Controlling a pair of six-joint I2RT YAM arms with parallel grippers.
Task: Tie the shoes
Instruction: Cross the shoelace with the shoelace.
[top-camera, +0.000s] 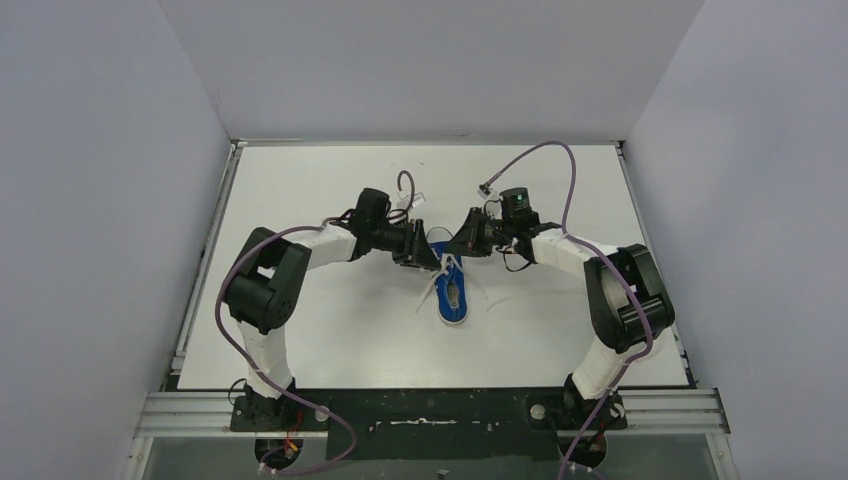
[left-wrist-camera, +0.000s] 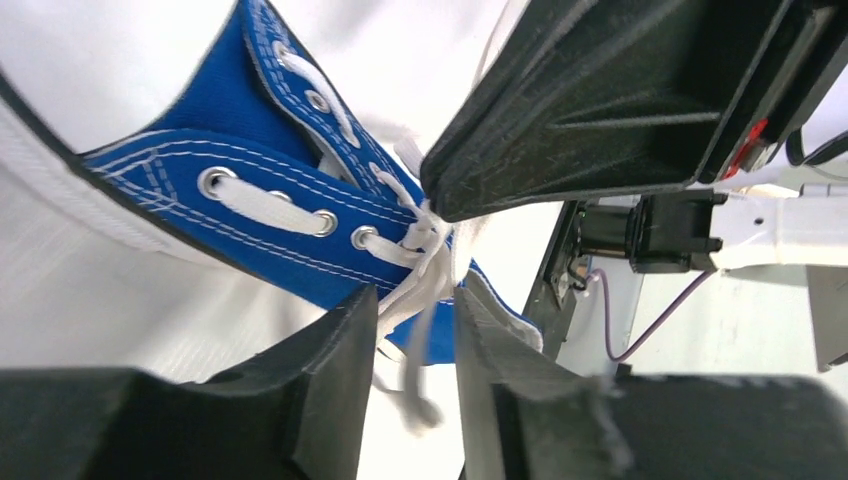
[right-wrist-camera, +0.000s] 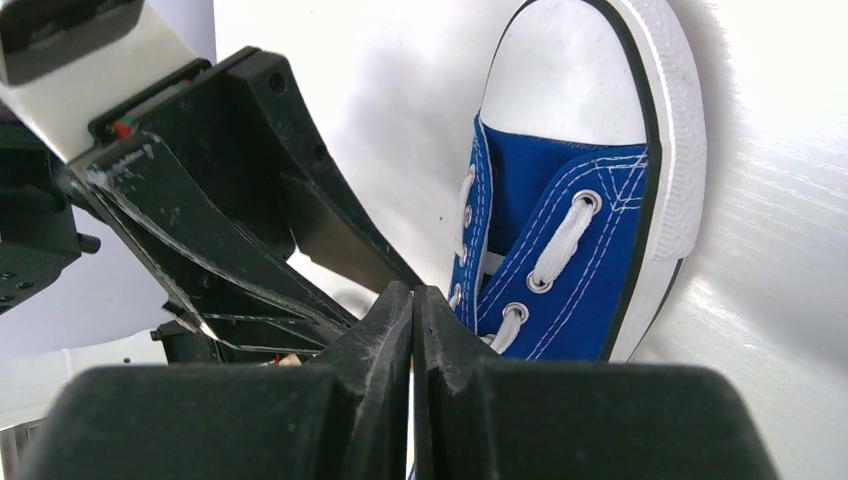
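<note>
- My left gripper (left-wrist-camera: 415, 300) stood parted, the white lace (left-wrist-camera: 428, 262) running between its fingers.
- My right gripper (right-wrist-camera: 412, 298) was pressed together beside the blue shoe (right-wrist-camera: 570, 200) on the surface.

I can read nothing from any of my cameras. My left fingers (right-wrist-camera: 200, 240) carry a tiny whitish mark near their root (too small and scuffed to make out), and the shoe (right-wrist-camera: 570, 230) shows no legible brand.
</note>
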